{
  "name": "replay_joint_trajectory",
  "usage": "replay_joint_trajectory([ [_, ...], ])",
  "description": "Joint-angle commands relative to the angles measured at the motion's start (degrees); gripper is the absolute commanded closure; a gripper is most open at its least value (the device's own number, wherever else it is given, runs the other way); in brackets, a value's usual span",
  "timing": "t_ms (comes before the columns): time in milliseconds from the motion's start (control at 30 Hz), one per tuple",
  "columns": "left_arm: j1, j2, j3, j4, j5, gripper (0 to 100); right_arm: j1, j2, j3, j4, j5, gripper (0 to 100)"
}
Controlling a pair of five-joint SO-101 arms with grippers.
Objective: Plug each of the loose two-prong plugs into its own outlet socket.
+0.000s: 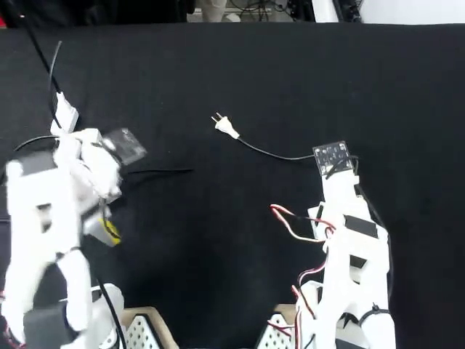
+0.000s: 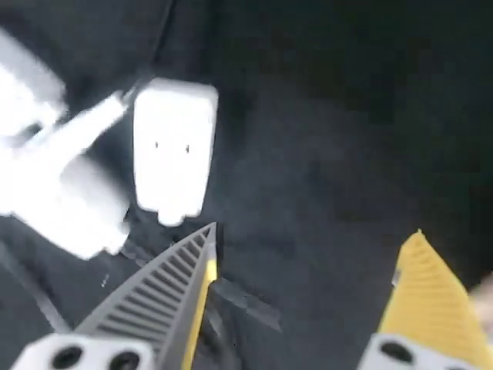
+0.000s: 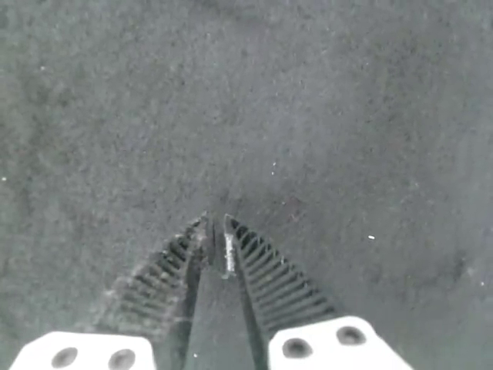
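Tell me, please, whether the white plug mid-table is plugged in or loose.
Loose: the two-prong plug lies on the black table with its prongs bare.

The right gripper (image 3: 216, 223) hangs close above the black table (image 3: 347, 116). Its two ribbed fingers (image 3: 273, 274) are drawn together, with a thin slit between their tips. Pale specks (image 3: 370, 237) dot the table surface.
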Motion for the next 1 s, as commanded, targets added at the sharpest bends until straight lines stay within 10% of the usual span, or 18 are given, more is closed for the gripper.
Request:
replay_joint_trajectory([
  [0,2.9,2.9,0.5,-6.9,3.4,65,0.9,0.2,-0.2,-1.3,0.3,98.4],
  [400,-6.0,45.6,-40.5,9.9,5.5,65,0.9,0.2,-0.2,-1.3,0.3,98.4],
  [633,-8.4,46.3,-49.5,21.3,2.3,65,0.9,0.2,-0.2,-1.3,0.3,98.4],
  [967,-5.1,46.0,-40.5,9.8,2.6,65,0.9,0.2,-0.2,-1.3,0.3,98.4],
])
